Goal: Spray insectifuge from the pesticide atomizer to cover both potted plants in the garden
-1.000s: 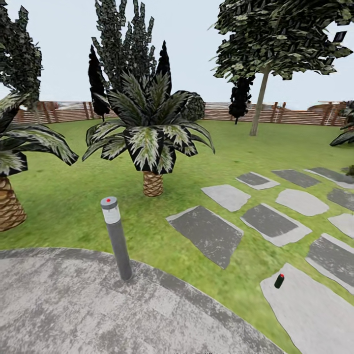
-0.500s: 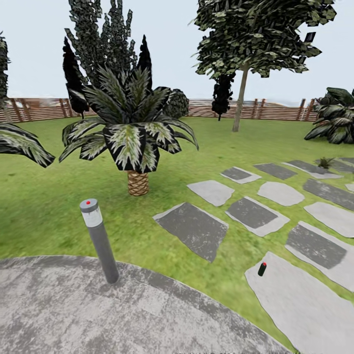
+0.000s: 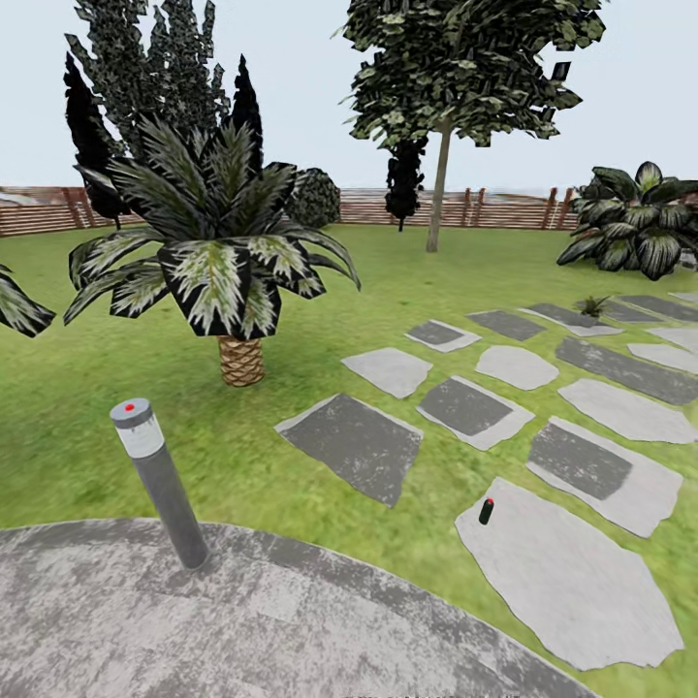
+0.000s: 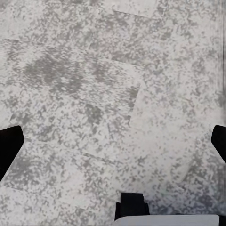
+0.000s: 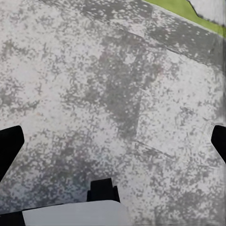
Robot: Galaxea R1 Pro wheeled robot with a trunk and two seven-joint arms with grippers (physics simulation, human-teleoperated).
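Note:
The pesticide atomizer (image 3: 487,511), a slim dark bottle with a red top, stands upright at the far left edge of a pale stepping slab (image 3: 567,582) on the lawn, ahead and to the right. Far off among the slabs is a small rosette of pointed green leaves (image 3: 592,306), which looks like one potted plant; its pot is too small to make out. My left gripper (image 4: 113,141) hangs open over the grey patio paving (image 4: 94,84), its dark fingertips (image 4: 9,146) wide apart. My right gripper (image 5: 113,141) is also open over the paving, near the patio's grass edge (image 5: 188,9).
A grey bollard lamp (image 3: 160,482) with a red dot leans at the patio rim (image 3: 291,562). A short palm (image 3: 218,262) grows behind it. Stepping slabs (image 3: 354,446) run off to the right. A tree (image 3: 436,184), a big leafy bush (image 3: 635,228) and a brown fence (image 3: 504,208) close the lawn.
The whole head view has shifted left, so the camera has turned to the right. The atomizer now sits nearer the picture's middle, and the leafy bush and small rosette show more fully.

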